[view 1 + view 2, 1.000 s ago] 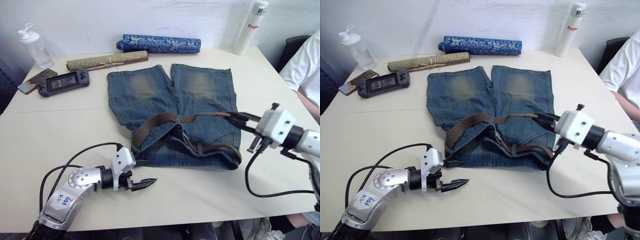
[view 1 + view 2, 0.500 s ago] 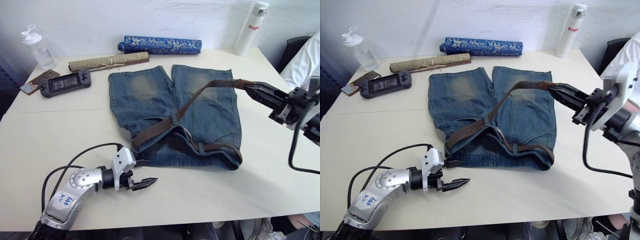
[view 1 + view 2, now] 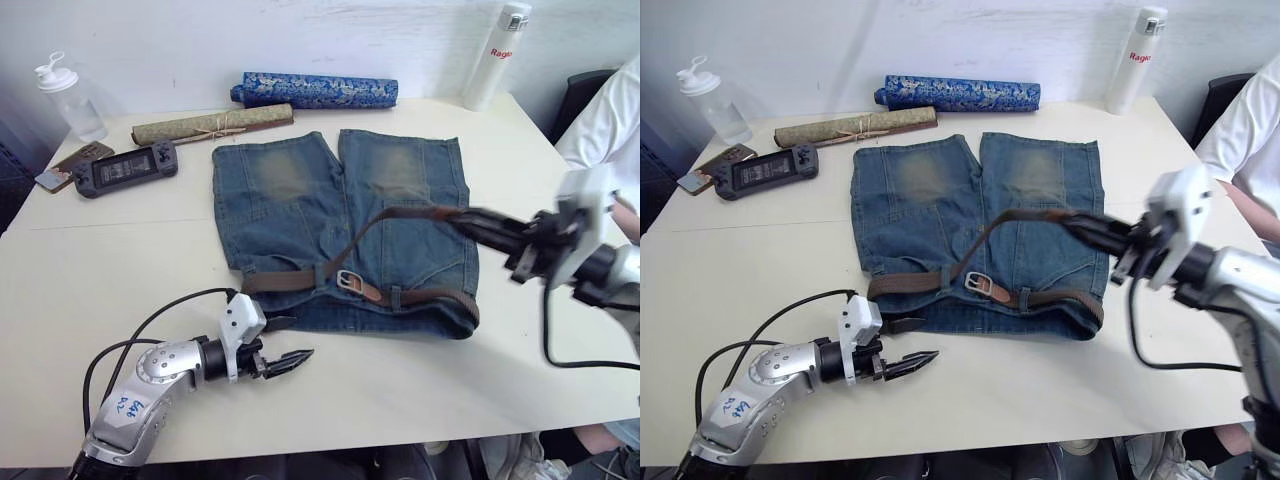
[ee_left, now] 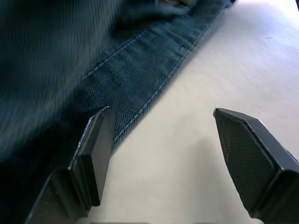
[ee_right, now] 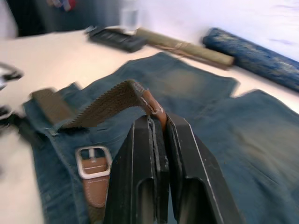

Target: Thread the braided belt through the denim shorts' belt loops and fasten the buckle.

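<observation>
The denim shorts (image 3: 300, 200) lie flat mid-table, waistband towards me. The braided belt (image 3: 285, 281) runs along the waistband under belt loops (image 3: 397, 296), and the buckle (image 3: 347, 280) lies flat at the waist's middle. The belt's free end rises from near the buckle to my right gripper (image 3: 468, 217), which hovers over the right leg and is shut on the tan tip (image 5: 154, 106). My left gripper (image 3: 290, 340) rests open on the table just in front of the waistband's left corner (image 4: 140, 79), holding nothing.
At the back lie a blue patterned roll (image 3: 315, 89) and a tan rolled mat (image 3: 213, 123). A game console (image 3: 125, 167), a phone (image 3: 62, 165) and a clear bottle (image 3: 68, 95) are back left. A white bottle (image 3: 495, 55) stands back right. A person's white sleeve (image 3: 605, 130) is at right.
The right gripper swung up and back with the belt end, then came down towards the middle. The belt's slack on the left was drawn straight along the waistband. The left arm stayed put.
</observation>
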Robot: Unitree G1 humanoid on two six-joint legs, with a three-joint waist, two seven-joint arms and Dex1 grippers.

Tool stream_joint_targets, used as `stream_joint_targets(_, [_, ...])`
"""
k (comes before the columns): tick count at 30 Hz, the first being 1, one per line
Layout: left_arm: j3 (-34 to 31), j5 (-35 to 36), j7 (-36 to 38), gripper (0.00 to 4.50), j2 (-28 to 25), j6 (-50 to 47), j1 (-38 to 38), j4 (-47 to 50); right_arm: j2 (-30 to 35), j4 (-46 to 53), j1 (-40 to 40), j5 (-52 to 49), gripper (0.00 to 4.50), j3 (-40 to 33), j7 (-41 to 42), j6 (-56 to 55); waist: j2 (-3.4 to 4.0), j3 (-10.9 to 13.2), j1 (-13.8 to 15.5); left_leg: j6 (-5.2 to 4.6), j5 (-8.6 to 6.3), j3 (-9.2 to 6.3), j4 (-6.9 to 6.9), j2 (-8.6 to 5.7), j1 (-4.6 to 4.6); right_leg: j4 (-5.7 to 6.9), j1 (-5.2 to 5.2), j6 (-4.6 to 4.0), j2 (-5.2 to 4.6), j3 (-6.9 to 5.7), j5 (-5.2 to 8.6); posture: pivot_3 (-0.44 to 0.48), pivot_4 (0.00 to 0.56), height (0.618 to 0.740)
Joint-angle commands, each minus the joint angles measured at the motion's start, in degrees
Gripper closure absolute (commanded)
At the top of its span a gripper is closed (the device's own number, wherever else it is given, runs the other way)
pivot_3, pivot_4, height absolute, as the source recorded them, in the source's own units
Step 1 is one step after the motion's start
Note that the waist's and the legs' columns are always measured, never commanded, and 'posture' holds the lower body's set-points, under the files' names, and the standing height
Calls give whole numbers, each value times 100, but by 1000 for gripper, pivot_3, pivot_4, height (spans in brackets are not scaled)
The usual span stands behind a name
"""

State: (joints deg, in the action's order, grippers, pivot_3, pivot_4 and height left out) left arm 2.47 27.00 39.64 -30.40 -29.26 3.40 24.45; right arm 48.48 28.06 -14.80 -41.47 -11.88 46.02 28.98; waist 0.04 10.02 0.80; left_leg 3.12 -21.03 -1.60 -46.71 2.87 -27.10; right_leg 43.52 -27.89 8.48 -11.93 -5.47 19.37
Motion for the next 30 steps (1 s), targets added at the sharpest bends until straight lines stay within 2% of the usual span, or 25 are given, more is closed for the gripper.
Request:
stream_joint_targets(1, [-495, 404, -366, 800, 150, -320, 170, 297, -182, 425, -97, 807, 4500, 652, -4, -586, -14, 9, 3, 0, 0, -2, 2, 0, -1, -2, 0, 0, 0, -2, 0, 0, 150, 645])
stream_joint_targets(5, [-802, 882, -636, 800, 240, -739, 360, 872, -393, 496, -311, 1550, 4500, 1254, -85, -948, -34, 27, 3, 2, 1, -4, 7, -1, -10, -17, -1, 15, 1, -4, -8, 0, 150, 645])
stream_joint_targets(10, [-1051, 1270, -876, 800, 182, -1147, 663, 1400, -664, 433, -578, 2062, 4500, 1651, -156, -1149, -47, 35, 30, 3, 1, -4, 9, -1, -13, -28, 0, 14, 1, -5, -8, 0, 150, 645])
stream_joint_targets(13, [-1153, 1498, -867, 30, 168, -1235, 733, 1537, -707, 352, -736, 2301, 4500, 1771, -56, -1315, -47, 35, 47, 4, 1, -3, 9, -1, -14, -30, 0, 8, 2, -5, -6, 0, 150, 645])
stream_joint_targets(15, [-1249, 1753, -818, 30, 125, -1323, 754, 1681, -650, 286, -817, 2453, 4500, 1842, 75, -1464, -48, 35, 56, 4, 1, -4, 9, -1, -14, -30, 0, -3, 3, -5, 0, 0, 150, 645])
stream_joint_targets(19, [-1682, 2509, -716, 30, -229, -1482, 589, 2076, -449, 51, -980, 2922, 4500, 2058, 506, -1999, -50, 37, 52, 5, 1, -4, 9, -1, -15, -36, 1, -4, 3, -5, 0, 0, 150, 645])
stream_joint_targets(23, [-2109, 2540, -762, 30, -472, -1194, 153, 1915, -417, -234, -1233, 3411, 4500, 2306, 774, -2638, -49, 38, 50, 6, 2, -4, 11, -1, -13, -37, 1, -5, 5, -6, 1, 0, 150, 645])
stream_joint_targets(25, [-2052, 1754, -552, 30, -700, -588, 21, 1812, -410, -345, -1329, 3600, 4500, 2422, 880, -2837, -49, 38, 46, 6, 2, -3, 11, -1, -15, -38, 1, -3, 5, -6, -1, 0, 150, 645])
stream_joint_targets(27, [-1698, 243, -328, 30, -1064, 716, -71, 1593, -454, -467, -1430, 3755, 4500, 2531, 949, -3018, -52, 40, 35, 7, 2, 0, 13, -1, -16, -43, 0, 4, 5, -5, -4, 0, 150, 645])
stream_joint_targets(28, [-1555, -257, -261, 30, -1151, 1223, -97, 1490, -481, -513, -1467, 3800, 4500, 2566, 967, -3080, -53, 41, 42, 7, 2, 0, 14, -1, -17, -43, -1, 6, 5, -5, -5, 0, 150, 645])
stream_joint_targets(30, [-1369, -867, -358, 30, -1077, 1937, -219, 1255, -540, -591, -1536, 3872, 4500, 2629, 1004, -3168, -53, 41, 44, 7, 2, 6, 16, -1, -19, -45, -4, 7, 5, -5, -6, 0, 150, 645])
